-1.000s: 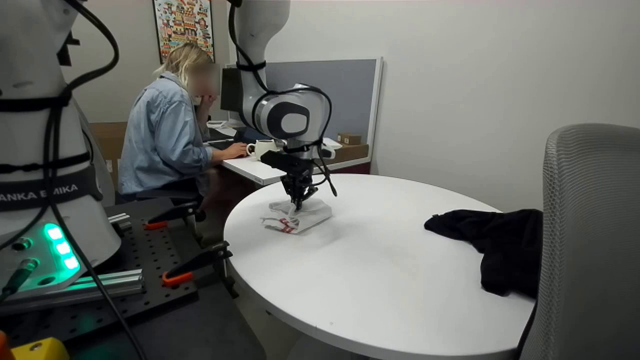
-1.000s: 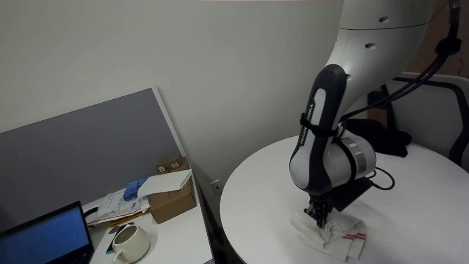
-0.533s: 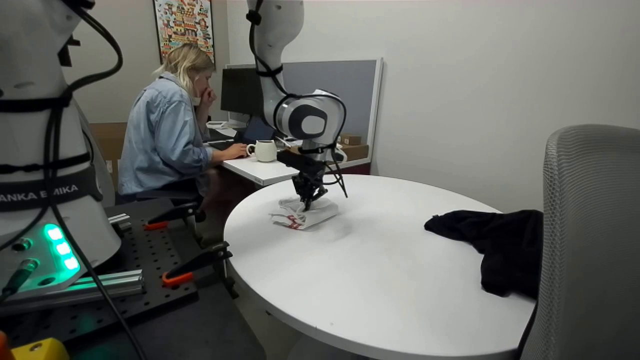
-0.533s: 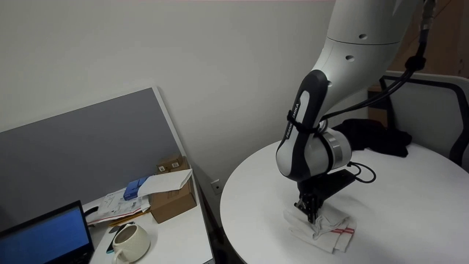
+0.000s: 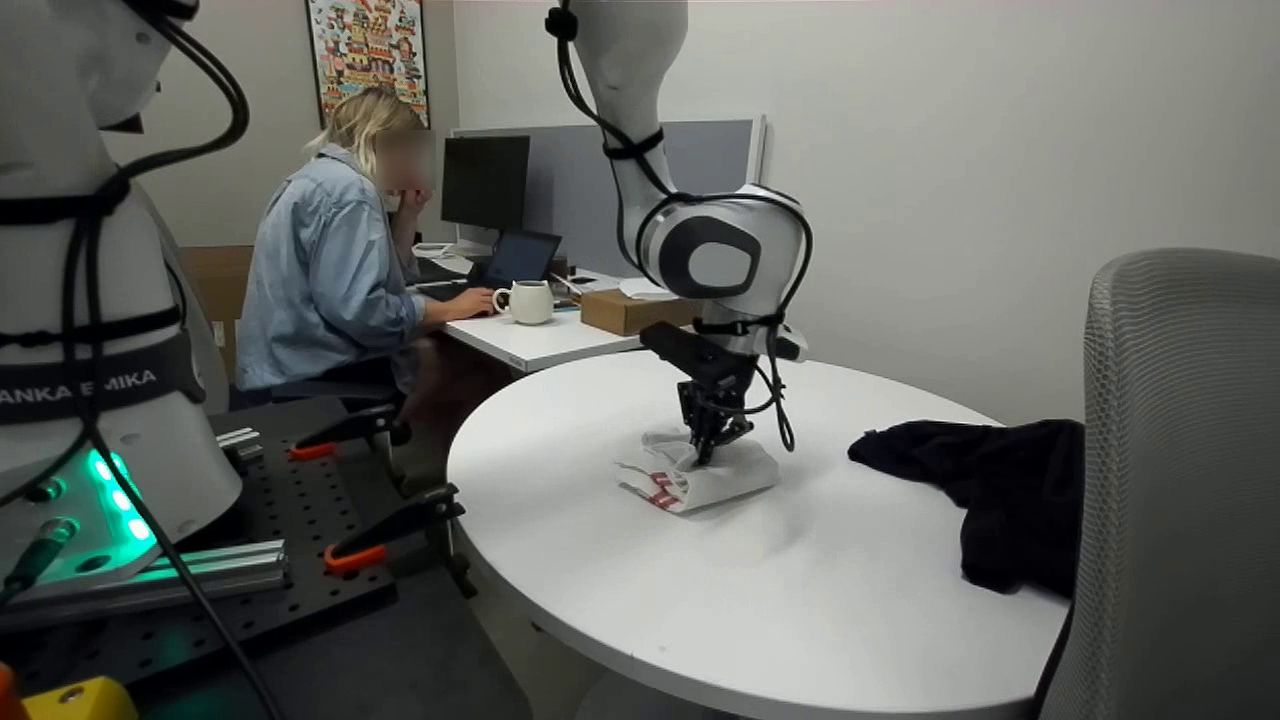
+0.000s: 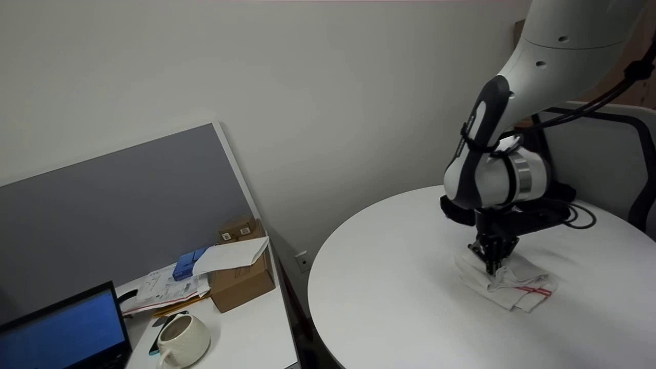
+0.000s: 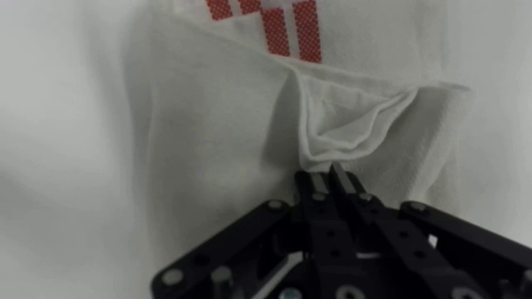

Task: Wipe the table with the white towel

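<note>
The fingers (image 7: 326, 226) are pinched together on a raised fold of the towel (image 7: 216, 124); in the wrist view its edge loops up, doubled, just past their tips. The rest of the towel, white with red stripes, lies layered on the bench (image 5: 750, 620), the stripes beyond the fold. The arm (image 5: 715, 250) stands over it all. Farther out on the bench, well apart from the towel, a black cloth (image 5: 1000, 480) lies crumpled beside the chair (image 5: 1180, 450); in an exterior view the arm hides part of it. The base (image 5: 150, 440), lit green, is on a dark perforated plate (image 5: 300, 510) beside the bench. Past the bench a desk (image 6: 251, 333) holds a laptop (image 6: 61, 328), a mug (image 6: 187, 343) and a box (image 6: 243, 292), with white paper (image 6: 230, 254) on the box and a blue packet (image 6: 187, 265) by it. A person (image 5: 320, 265) in a light blue shirt sits at the desk; a poster (image 5: 368, 55) hangs behind.
</note>
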